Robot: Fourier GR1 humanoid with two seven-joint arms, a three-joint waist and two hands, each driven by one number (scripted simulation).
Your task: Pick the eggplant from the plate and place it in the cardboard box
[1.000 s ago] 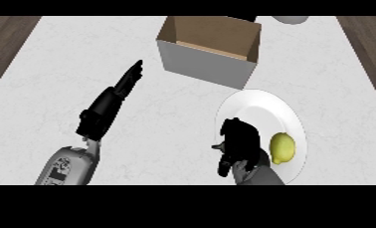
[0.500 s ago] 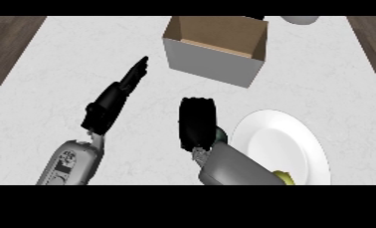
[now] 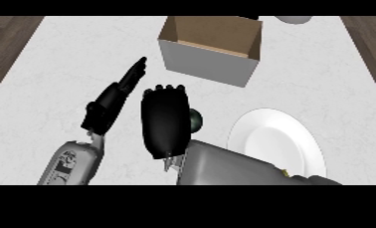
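My right hand (image 3: 164, 121) hangs over the counter left of the white plate (image 3: 277, 141), its back toward me and its fingers curled. A dark rounded bit of the eggplant (image 3: 195, 119) sticks out at the hand's right side; the rest is hidden in the grip. The plate's visible part is bare but for a sliver of the yellow lemon, and my right forearm covers its lower edge. The open cardboard box (image 3: 213, 48) stands further back, beyond the hand and slightly to its right. My left hand (image 3: 112, 103) lies open at the left, fingers straight and pointing toward the box.
A white rounded object (image 3: 294, 19) peeks in at the back right, behind the box. Dark wooden floor shows past the counter's left edge (image 3: 16, 38) and right edge (image 3: 361, 33).
My right hand has lifted off the plate with the eggplant and moved left and toward the box. The plate now holds only the lemon. The left hand has kept its pose.
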